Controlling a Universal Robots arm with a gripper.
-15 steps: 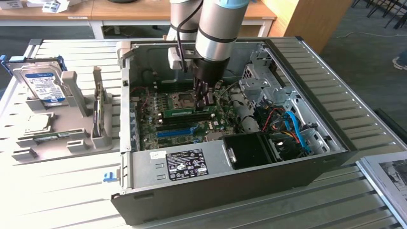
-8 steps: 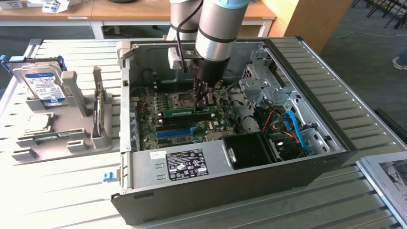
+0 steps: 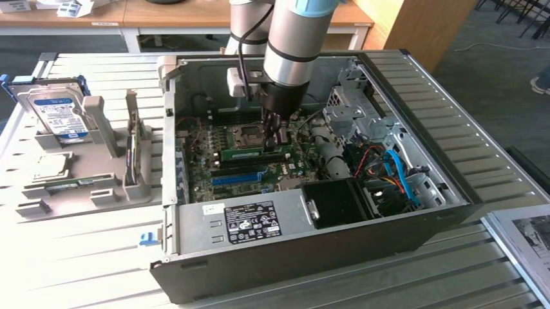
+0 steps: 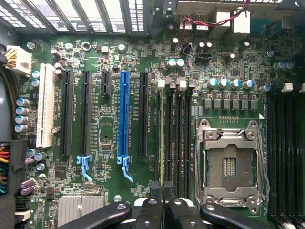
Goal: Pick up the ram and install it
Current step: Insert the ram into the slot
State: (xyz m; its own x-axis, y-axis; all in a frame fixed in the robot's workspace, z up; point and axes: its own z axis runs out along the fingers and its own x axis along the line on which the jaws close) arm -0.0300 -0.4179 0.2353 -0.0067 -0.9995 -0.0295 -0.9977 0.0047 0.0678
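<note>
One ram stick, pinched low inside the open computer case (image 3: 447,193).

We see the gripper (image 3: 277,144) reaching down onto the motherboard (image 3: 202,145), its two black fingers (image 4: 153,191) drawn close and clamped on the ram (image 3: 252,154). The ram stands on edge along a memory slot, between the processor socket (image 3: 249,134) and the blue slot (image 3: 236,178). From the wrist view we catch the stick edge-on, a thin pale-green line running from between the fingertips along the black slots. Well apart, on the exterior view's left, a grey holder (image 3: 103,187) carries the hard drive (image 3: 56,116).
</note>
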